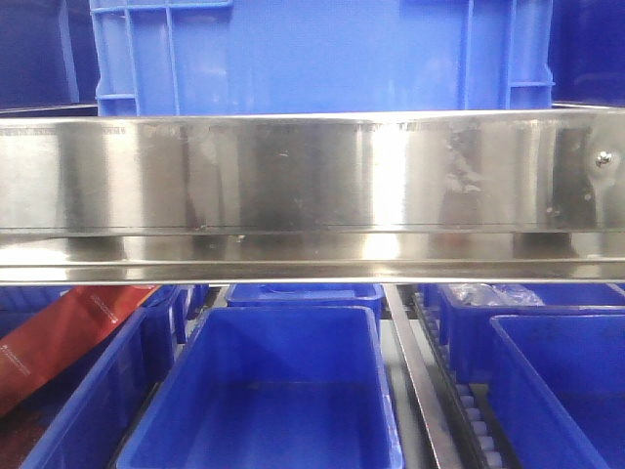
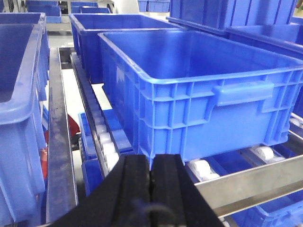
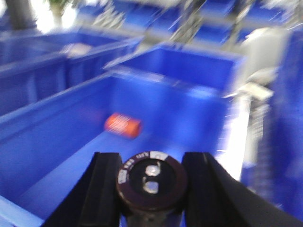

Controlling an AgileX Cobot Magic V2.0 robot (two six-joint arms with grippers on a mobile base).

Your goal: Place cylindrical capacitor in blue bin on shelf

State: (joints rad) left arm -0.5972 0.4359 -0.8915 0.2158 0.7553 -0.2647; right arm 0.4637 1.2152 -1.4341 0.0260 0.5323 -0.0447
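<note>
In the right wrist view my right gripper is shut on the cylindrical capacitor, a dark brown-maroon cylinder seen end-on with two silvery terminals. It is held above the near end of a long blue bin that holds a small red-orange object; this view is blurred. My left gripper is shut and empty, in front of a large blue bin on the roller tracks. The shelf's shiny steel rail spans the front view, with an empty blue bin below it. Neither gripper shows in the front view.
A big blue crate stands on the level above the rail. Blue bins flank the middle one, divided by a steel roller track. A red packet lies in the left bin. More bins and rails crowd the left wrist view.
</note>
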